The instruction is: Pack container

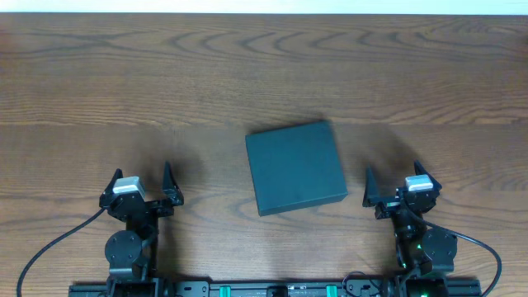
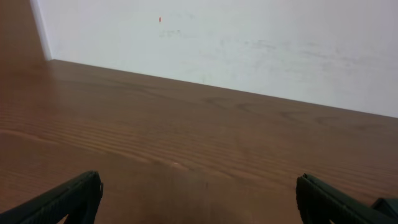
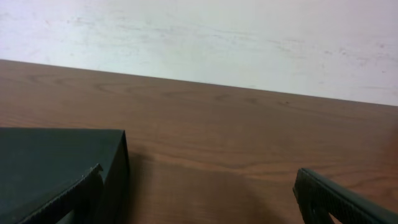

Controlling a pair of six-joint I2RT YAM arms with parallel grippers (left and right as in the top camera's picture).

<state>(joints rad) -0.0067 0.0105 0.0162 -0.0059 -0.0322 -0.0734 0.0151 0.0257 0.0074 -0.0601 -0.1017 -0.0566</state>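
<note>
Only a corner of the container (image 3: 56,155) shows in right-wrist view.

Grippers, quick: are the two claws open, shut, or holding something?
Left gripper: open, holding nothing.
Right gripper: open, holding nothing; the container sits beside it, untouched.

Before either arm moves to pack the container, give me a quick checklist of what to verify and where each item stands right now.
1. Left gripper open: ok.
2. Right gripper open: ok.
3. Container touched by neither gripper: ok, it lies between them on the table.
4. Container open for packing: not ok, its top looks flat and shut.
5. Hinge side known: cannot tell.
6. Things to pack in view: not ok, none shows in any view.
</note>
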